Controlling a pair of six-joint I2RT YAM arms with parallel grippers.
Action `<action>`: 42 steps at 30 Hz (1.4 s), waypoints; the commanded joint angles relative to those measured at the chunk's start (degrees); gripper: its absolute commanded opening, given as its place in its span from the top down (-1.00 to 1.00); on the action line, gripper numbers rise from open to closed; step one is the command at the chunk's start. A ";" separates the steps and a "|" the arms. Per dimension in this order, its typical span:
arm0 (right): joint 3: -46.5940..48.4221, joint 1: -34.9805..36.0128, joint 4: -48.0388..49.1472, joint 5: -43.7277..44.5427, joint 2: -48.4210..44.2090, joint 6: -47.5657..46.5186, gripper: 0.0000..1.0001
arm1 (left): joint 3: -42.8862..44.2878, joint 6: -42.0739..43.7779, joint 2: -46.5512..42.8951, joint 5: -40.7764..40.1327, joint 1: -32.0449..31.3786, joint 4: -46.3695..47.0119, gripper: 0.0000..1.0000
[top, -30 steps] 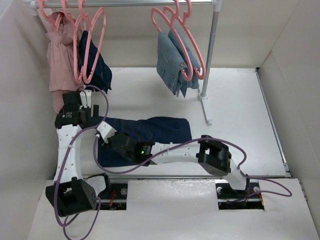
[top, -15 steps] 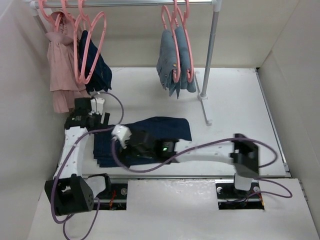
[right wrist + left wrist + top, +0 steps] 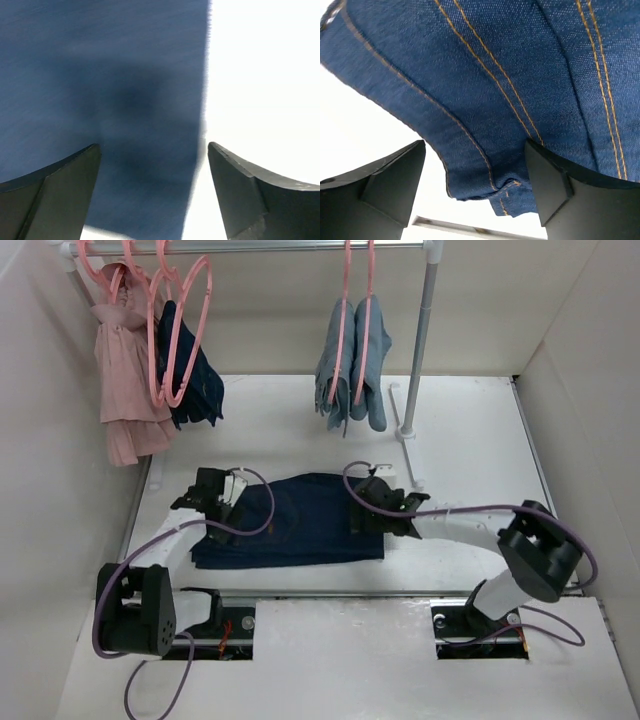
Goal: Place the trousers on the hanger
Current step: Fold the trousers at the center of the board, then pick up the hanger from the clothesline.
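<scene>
Along the far edge of the white table (image 3: pixel 480 440) ran a clothes rail: at its far-left corner hung a pink garment (image 3: pixel 125 390), then a pink hanger (image 3: pixel 152 340) among several alike, with a small dark navy garment (image 3: pixel 198 380) behind them. Lower down, towards the near edge, the left gripper (image 3: pixel 215 492) sat low at the left end of the trousers (image 3: pixel 295 520); its wrist view showed the fingers (image 3: pixel 380 185) spread apart on either side of an orange-stitched hem, clamping nothing. The trousers lay folded flat (dark navy denim, long side parallel to the near edge) just left of the table's middle. At their right end the right gripper (image 3: pixel 378 505) hovered with its fingers (image 3: pixel 250 195) likewise parted, straddling the line where denim met bare table. Farther right on the rail hung light blue jeans (image 3: pixel 355 365) beside the rail's upright post (image 3: pixel 420 350)
</scene>
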 commanded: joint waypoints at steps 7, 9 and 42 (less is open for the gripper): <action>1.74 -5.02 -5.67 1.71 4.80 9.63 -0.49 | -6.33 10.23 -15.67 -7.63 -4.27 6.28 -0.49; 1.73 -5.02 -5.67 3.47 2.50 9.64 -0.57 | -3.18 14.82 -24.15 2.34 -4.89 -1.24 -0.49; 2.97 5.44 -4.97 5.07 0.21 8.32 -0.66 | 88.52 -19.44 16.86 6.20 -2.52 1.07 -0.67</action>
